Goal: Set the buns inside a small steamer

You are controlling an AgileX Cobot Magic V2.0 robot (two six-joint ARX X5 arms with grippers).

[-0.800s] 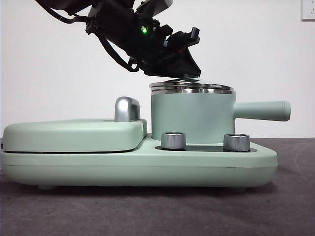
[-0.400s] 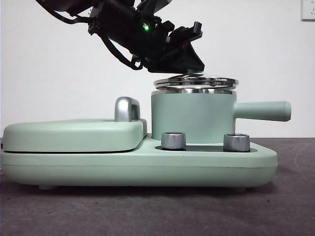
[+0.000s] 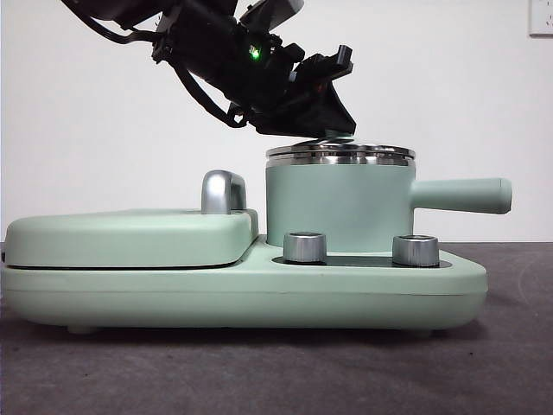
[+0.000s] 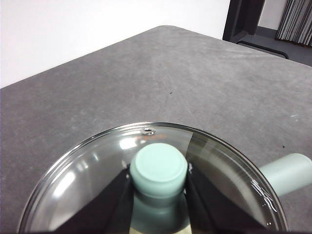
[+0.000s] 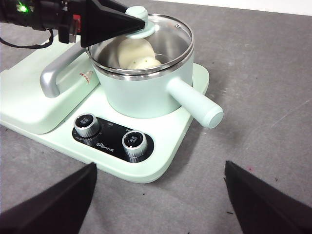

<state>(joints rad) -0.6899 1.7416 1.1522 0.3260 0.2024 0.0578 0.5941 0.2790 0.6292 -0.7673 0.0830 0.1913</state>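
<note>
Front view showed our left gripper [image 3: 333,130], jaws clamped on the green-knobbed glass lid [image 3: 340,153], had lowered it onto the mint-green cylindrical steamer [image 3: 335,207]; cream-white buns [image 5: 136,56] inside, right gripper [image 5: 158,195] wide open, empty.

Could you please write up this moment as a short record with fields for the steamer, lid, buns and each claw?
steamer: mint-green pot on its base unit, handle out to the side
lid: glass lid resting on the pot's rim
buns: two cream buns inside, seen through the glass
left claw: closed on the lid's green knob
right claw: open, apart from the pot
griddle: flat hinged plate beside the pot, closed
</note>
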